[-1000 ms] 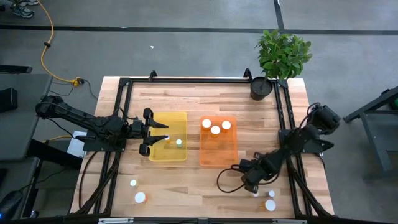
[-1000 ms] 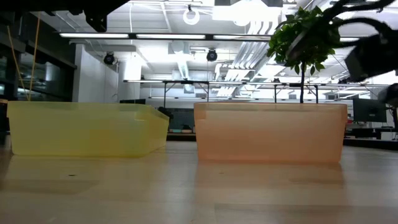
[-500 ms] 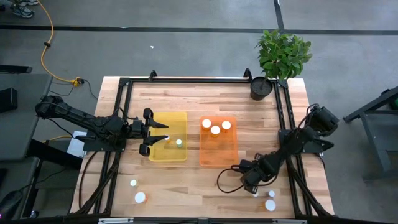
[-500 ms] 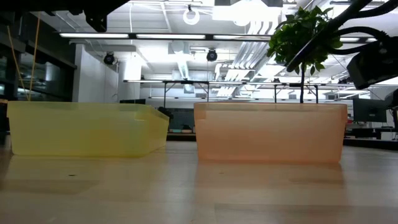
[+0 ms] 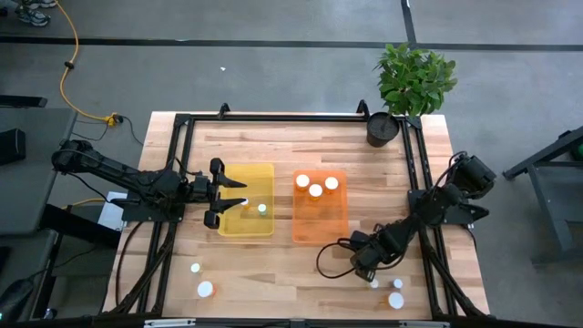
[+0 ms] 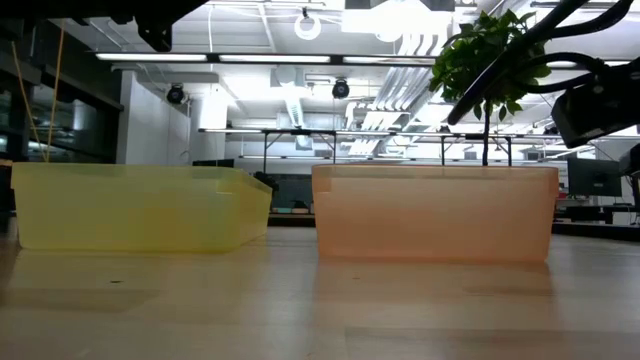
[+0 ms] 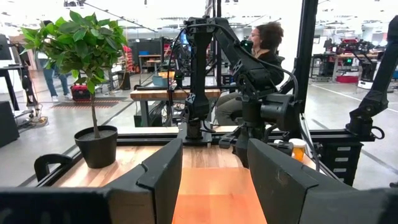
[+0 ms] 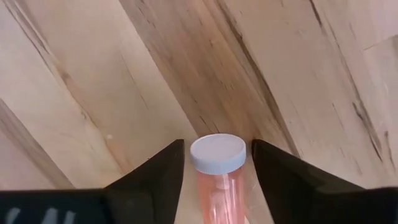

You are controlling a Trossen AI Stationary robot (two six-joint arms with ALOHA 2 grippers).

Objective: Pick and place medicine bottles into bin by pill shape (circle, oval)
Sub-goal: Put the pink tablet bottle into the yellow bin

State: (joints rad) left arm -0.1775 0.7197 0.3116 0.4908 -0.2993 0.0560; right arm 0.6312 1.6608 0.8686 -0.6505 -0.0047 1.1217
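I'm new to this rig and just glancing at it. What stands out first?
Two bright bins sit mid-table: a yellow bin with the left hand over it, and an orange bin holding three white-capped bottles. The right hand is closing on an amber bottle at the table's near right.

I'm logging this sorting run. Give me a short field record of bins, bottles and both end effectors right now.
yellow bin: two bottles inside
orange bin: three white-capped bottles
loose bottles: two near-left, three near-right
left end effector: open, over the yellow bin, nothing held
right end effector: closing on amber bottle with a white cap
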